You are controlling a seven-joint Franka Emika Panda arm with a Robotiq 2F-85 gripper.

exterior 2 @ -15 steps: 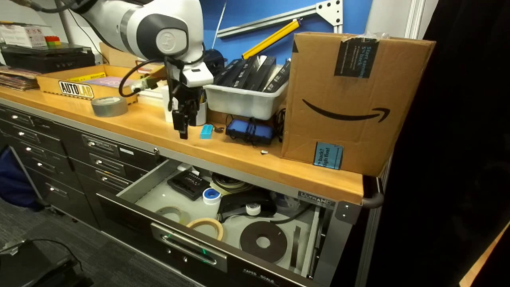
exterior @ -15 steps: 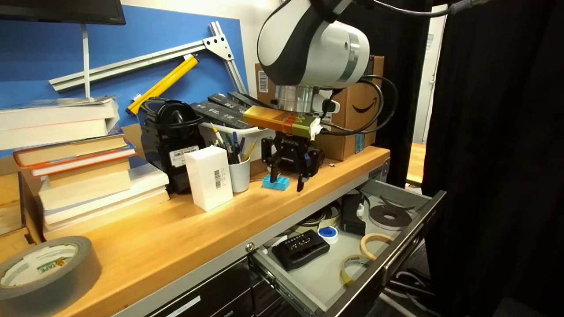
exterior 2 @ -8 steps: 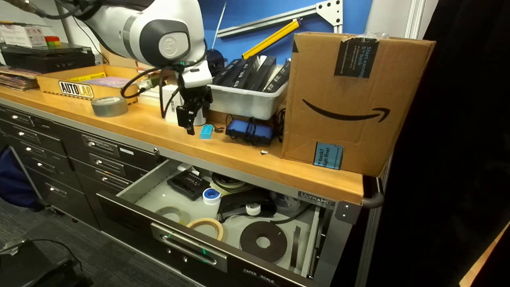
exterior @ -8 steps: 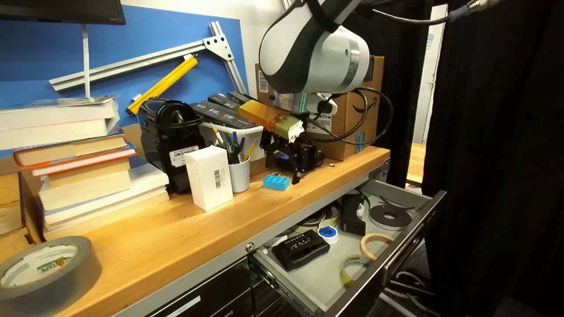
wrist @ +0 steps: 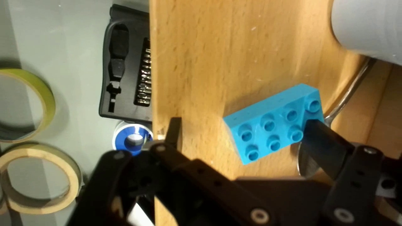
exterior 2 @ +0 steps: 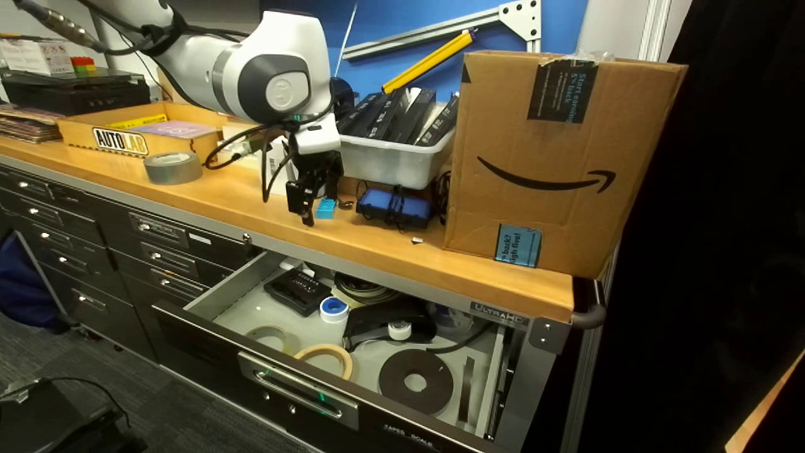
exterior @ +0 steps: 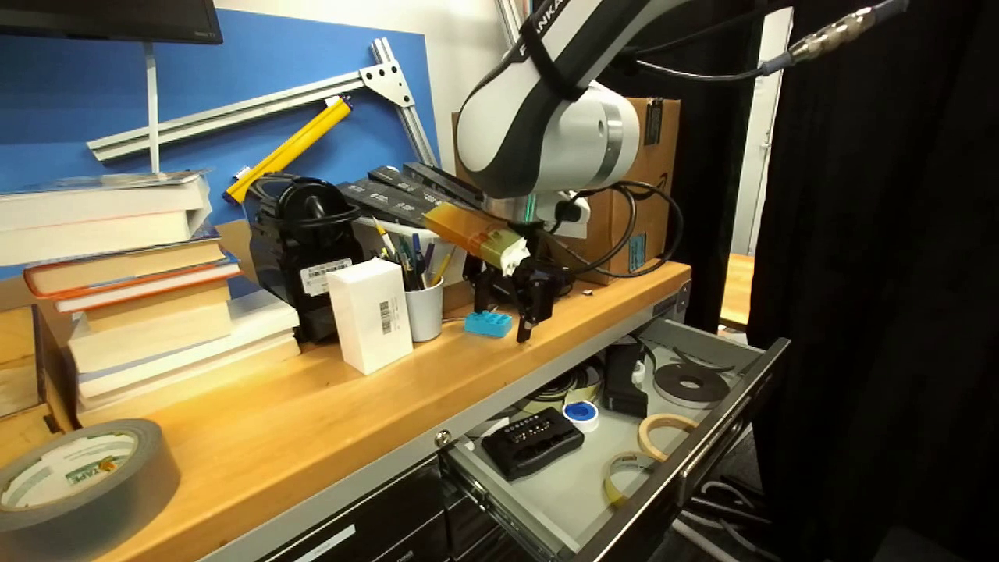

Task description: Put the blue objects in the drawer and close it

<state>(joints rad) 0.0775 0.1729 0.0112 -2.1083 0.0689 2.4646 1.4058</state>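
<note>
The light-blue toy brick lies studs up on the wooden bench, also seen in an exterior view and the wrist view. My gripper is open above it. One finger overlaps the brick's far end in the wrist view; the other stands apart, near the bench edge. I cannot tell whether the finger touches. The gripper also shows in both exterior views. A flat dark-blue item wrapped in black cable lies beside the brick. The drawer is pulled open below, also seen here.
A white cup of pens and a white box stand near the brick. A metal spoon-like piece lies beside it. A plastic bin and a cardboard box stand behind. The drawer holds tape rolls and a black tool case.
My gripper has turned about the wrist and shifted. It rose slightly, then came down lower beside the brick. The brick, the dark-blue item and the drawer have not visibly moved.
</note>
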